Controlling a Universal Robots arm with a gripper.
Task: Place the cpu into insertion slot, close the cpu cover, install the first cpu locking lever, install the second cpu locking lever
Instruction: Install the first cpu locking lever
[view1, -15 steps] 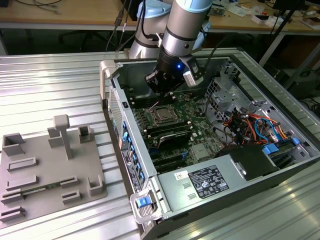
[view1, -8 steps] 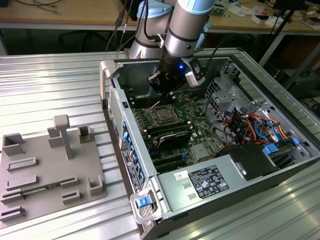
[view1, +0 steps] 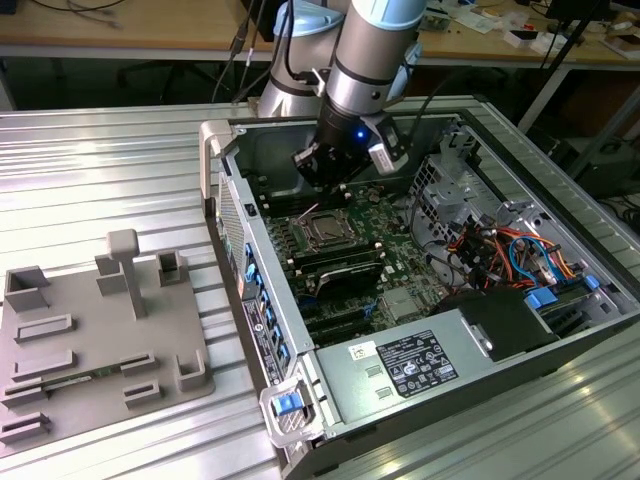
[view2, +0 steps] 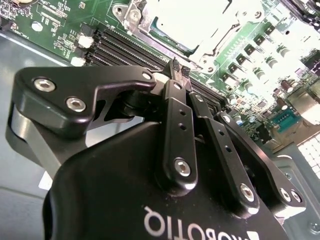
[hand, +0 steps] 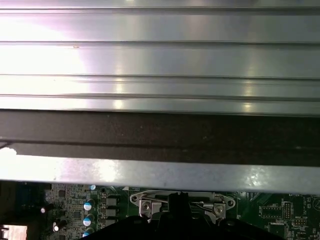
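The cpu (view1: 323, 231) lies flat in the insertion slot (view1: 322, 243) on the green motherboard, its grey top showing through the window of the cpu cover (view1: 306, 225), which lies down over it. A thin locking lever (view1: 308, 212) slants up at the socket's far edge. My gripper (view1: 322, 176) hangs just above and behind the socket. In the second wrist view the gripper (view2: 177, 67) is shut with its black fingertips (view2: 173, 85) pressed together, nothing visible between them, right at the edge of the brightly lit cpu cover (view2: 210, 20). The first wrist view has the cover's metal frame (hand: 150, 202) beside the gripper (hand: 178, 200).
The open computer case (view1: 225, 170) lies on a ribbed metal table (view1: 100, 170). Long black memory slots (view1: 335, 262) run beside the socket, with cables and drive bays (view1: 500, 245) on the exterior view's right and the power supply (view1: 410, 365) in front. A grey fixture plate (view1: 90, 340) sits on the exterior view's left.
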